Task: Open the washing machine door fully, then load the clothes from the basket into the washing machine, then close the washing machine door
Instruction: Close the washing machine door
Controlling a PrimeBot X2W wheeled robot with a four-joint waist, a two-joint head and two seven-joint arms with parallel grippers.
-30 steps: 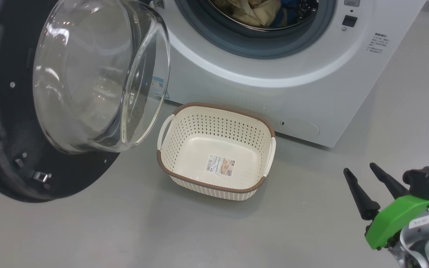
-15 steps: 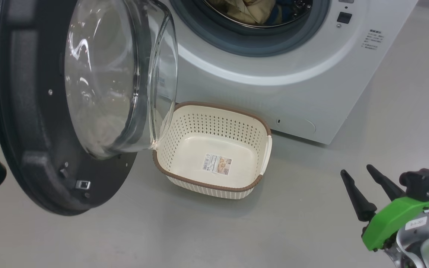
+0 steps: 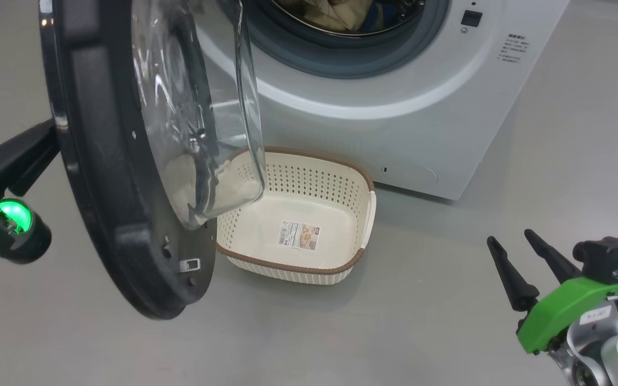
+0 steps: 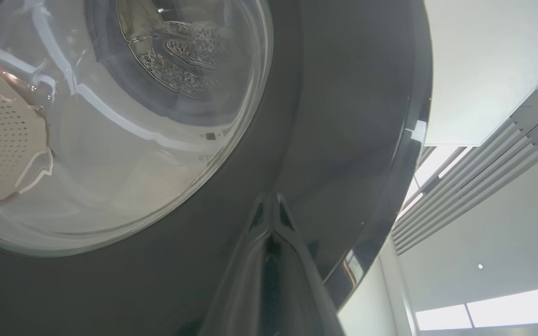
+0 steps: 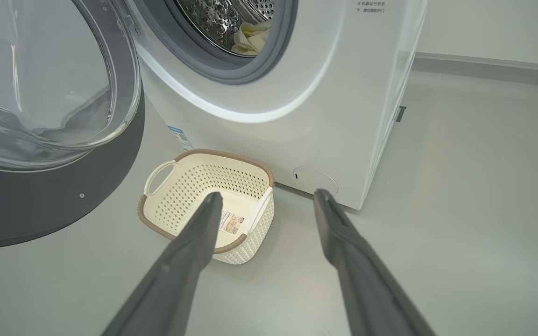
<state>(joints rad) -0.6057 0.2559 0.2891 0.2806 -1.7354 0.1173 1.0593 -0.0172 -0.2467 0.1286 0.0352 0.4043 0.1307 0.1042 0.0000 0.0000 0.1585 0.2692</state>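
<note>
Two grippers logged, left to right. Left gripper (image 4: pixel 269 201): fingers pressed together with nothing between them, tips against the glossy black outer rim of the washing machine door (image 3: pixel 100 214). The door stands part-open, swung out at the left of the washing machine (image 3: pixel 395 123). Its glass bowl (image 3: pixel 201 118) overhangs the left end of the basket (image 3: pixel 293 266). The basket sits on the grey floor (image 3: pixel 395 321) just in front of the machine, its bottom bare but for one label sticker (image 3: pixel 298 236). The clothes (image 3: pixel 336 13) — pale yellow, some blue — lie inside the drum. Right gripper (image 3: pixel 510 240): fingers spread wide, holding nothing, low at the right — well apart from the basket.
</note>
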